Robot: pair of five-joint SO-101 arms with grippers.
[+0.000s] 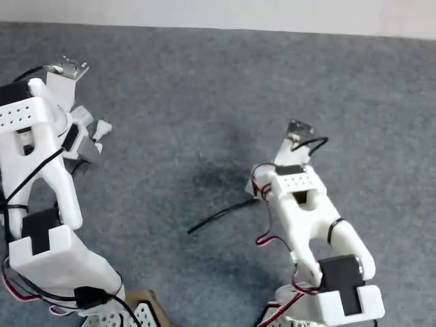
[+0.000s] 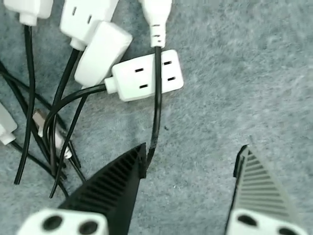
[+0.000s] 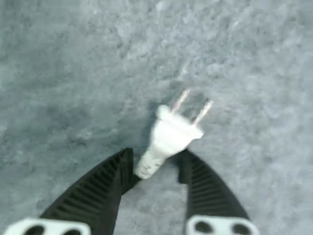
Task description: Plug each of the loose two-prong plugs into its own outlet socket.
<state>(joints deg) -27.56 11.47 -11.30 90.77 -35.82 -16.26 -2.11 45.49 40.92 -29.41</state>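
The desk (image 1: 204, 82) is covered in grey, short-napped felt. The right hand (image 3: 155, 159), on the white arm at the middle right of the high view, is narrowing on a plug (image 3: 170, 133). Its black ribbed fingers (image 3: 105, 188) are closing around the ridged tail of the white moulded body, and two flat metal prongs (image 3: 181, 101) point away from the hand. A thin black cord (image 1: 216, 215) trails from this arm toward the lower middle of the high view.

The left hand (image 2: 194, 154), on the arm at the left of the high view, stands wide and holds nothing. One finger is black and the other grey, both ribbed. Just beyond its tips lies a white, rounded rectangular socket (image 2: 146, 76) with two pairs of slots, another cord (image 2: 156, 112) lying across it. Beside it lie other white plastic pieces (image 2: 100, 54) among tangled black leads (image 2: 54, 127).
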